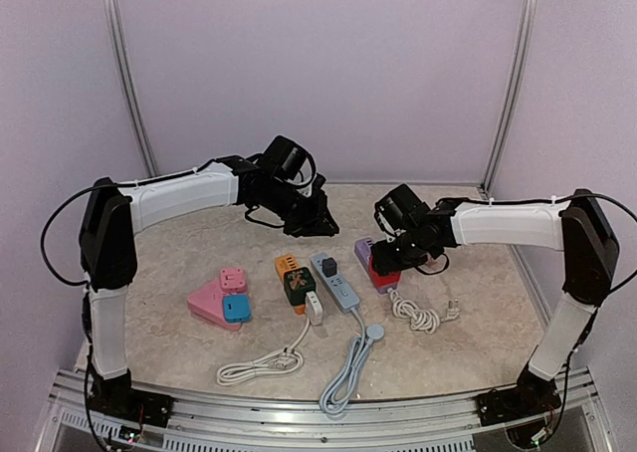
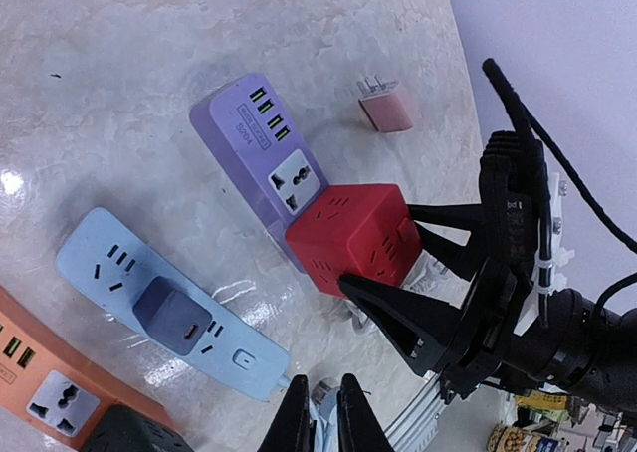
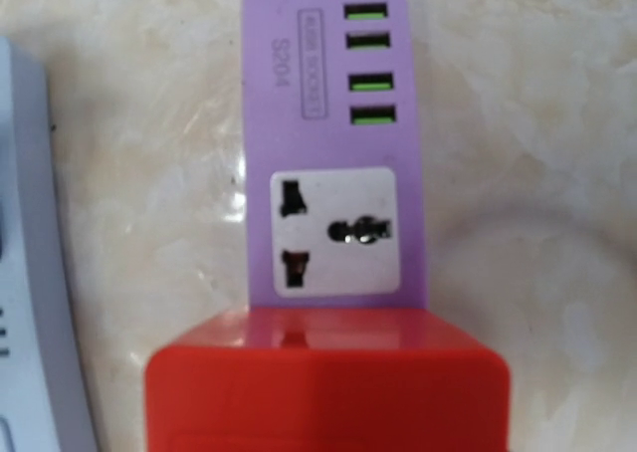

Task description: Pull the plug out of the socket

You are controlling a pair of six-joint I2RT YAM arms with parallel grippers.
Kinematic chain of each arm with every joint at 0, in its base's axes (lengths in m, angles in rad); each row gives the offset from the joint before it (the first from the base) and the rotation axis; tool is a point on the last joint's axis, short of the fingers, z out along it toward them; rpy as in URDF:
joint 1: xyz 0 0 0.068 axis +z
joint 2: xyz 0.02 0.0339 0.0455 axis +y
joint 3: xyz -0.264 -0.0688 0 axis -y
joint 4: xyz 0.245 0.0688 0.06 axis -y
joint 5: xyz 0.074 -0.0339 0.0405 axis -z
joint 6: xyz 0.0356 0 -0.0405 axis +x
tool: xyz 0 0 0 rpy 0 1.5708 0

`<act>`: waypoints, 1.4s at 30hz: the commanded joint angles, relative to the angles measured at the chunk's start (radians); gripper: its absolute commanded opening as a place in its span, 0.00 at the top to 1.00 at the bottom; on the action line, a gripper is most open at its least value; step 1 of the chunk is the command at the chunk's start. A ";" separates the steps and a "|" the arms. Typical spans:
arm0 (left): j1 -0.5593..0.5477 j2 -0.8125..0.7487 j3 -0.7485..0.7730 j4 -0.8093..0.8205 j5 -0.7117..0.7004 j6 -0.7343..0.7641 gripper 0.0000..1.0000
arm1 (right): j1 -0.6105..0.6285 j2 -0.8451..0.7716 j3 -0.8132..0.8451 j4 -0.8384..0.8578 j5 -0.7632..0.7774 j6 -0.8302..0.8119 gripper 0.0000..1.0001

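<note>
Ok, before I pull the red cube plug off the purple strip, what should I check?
1. Red plastic cube plug seated on the purple plastic power strip: ok.
2. Right pincer straddling the cube, one finger on each side: ok.
3. Fingers pressed firmly on the cube: cannot tell.
4. Strip held down against the pull: not ok; the left pincer is shut, empty and off the strip.
5. Light blue power strip apart from the cube: ok.
</note>
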 commanded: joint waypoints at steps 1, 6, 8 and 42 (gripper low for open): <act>-0.046 0.079 0.085 -0.014 0.021 -0.008 0.90 | 0.022 -0.084 -0.085 -0.034 -0.011 0.017 0.82; -0.085 0.185 0.192 -0.038 0.002 -0.020 0.90 | 0.088 -0.164 -0.170 -0.045 0.007 0.060 0.84; -0.100 0.230 0.229 -0.046 -0.011 -0.024 0.90 | 0.118 -0.193 -0.197 -0.043 0.008 0.087 0.84; -0.208 0.532 0.436 -0.215 -0.053 0.027 0.91 | 0.199 -0.275 -0.270 -0.009 0.117 0.189 0.88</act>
